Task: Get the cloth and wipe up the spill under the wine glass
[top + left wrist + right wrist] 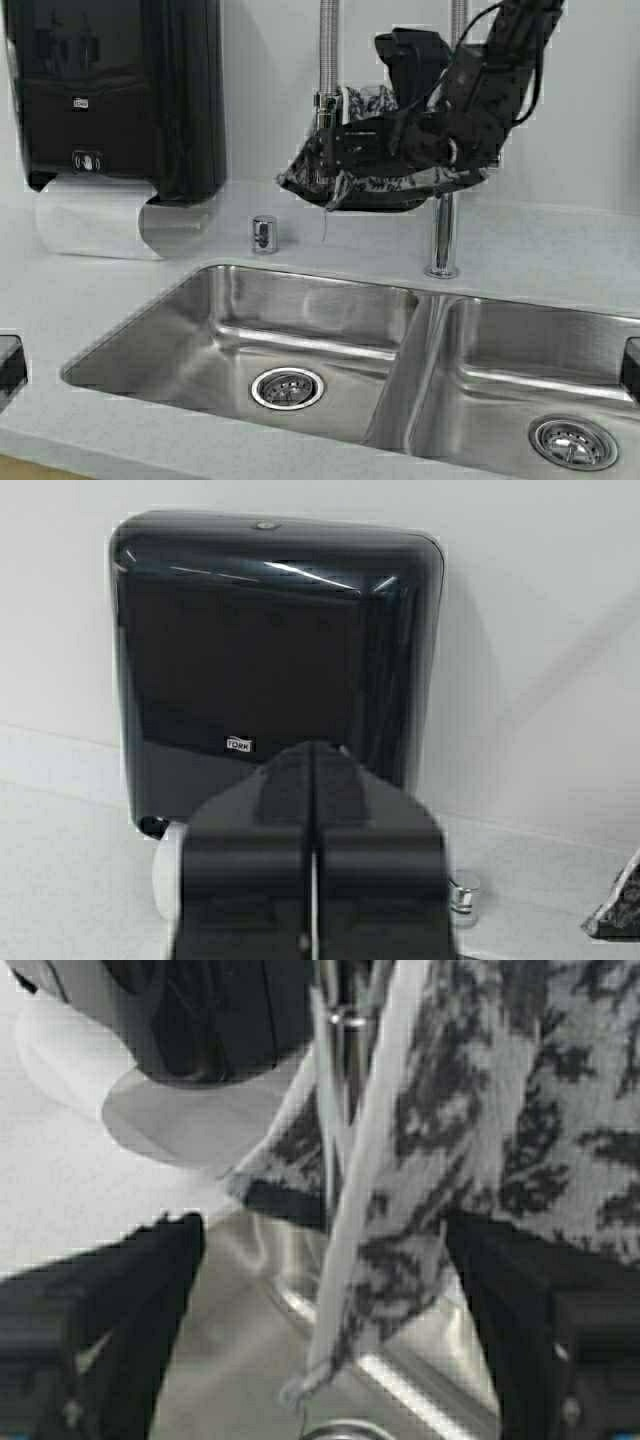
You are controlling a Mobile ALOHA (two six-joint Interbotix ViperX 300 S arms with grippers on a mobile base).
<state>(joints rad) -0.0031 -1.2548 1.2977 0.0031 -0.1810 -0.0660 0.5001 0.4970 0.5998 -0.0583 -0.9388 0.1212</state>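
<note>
Cloth (385, 185) hangs between right gripper (325, 1270) (jaws spread) above sink (330, 340).

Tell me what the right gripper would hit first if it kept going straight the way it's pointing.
Most likely the cloth draped on the faucet: it hangs between the right gripper's open fingers. Depth is hard to judge.

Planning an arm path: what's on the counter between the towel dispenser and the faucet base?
One small chrome cap on the counter, nearer the dispenser than the faucet base. High view shows it; the cloth hangs above that stretch.
</note>
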